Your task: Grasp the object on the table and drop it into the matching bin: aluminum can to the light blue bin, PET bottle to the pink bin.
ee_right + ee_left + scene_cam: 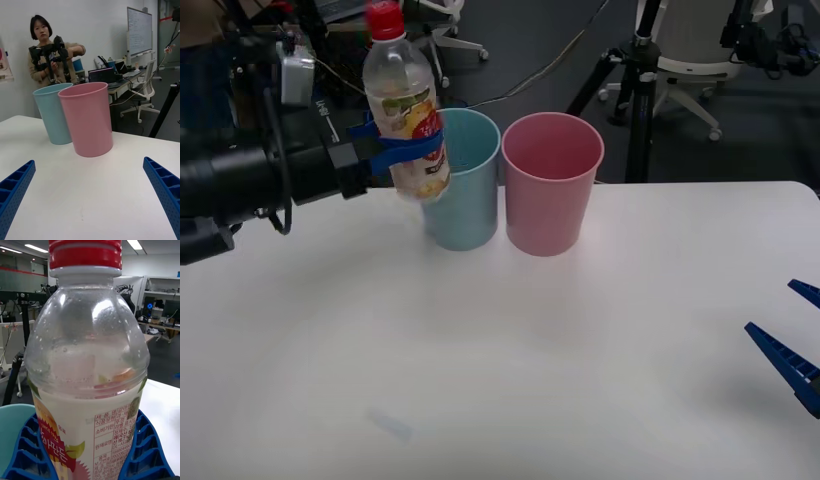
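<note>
My left gripper (408,149) is shut on the PET bottle (406,105), a clear one with a red cap and a yellow, orange and white label. It holds the bottle upright in the air, at the near left rim of the light blue bin (463,180). The pink bin (551,183) stands right beside the blue one, on its right, on the white table (510,350). Up close, the bottle (88,363) sits between the blue fingers (146,450), with the blue bin's rim (13,427) below. My right gripper (795,335) is held open above the table's right edge, facing the pink bin (87,118) and the blue bin (52,112).
Behind the table stand a black tripod (635,80), office chairs and cables on the floor. The wide table surface in front of the bins is bare.
</note>
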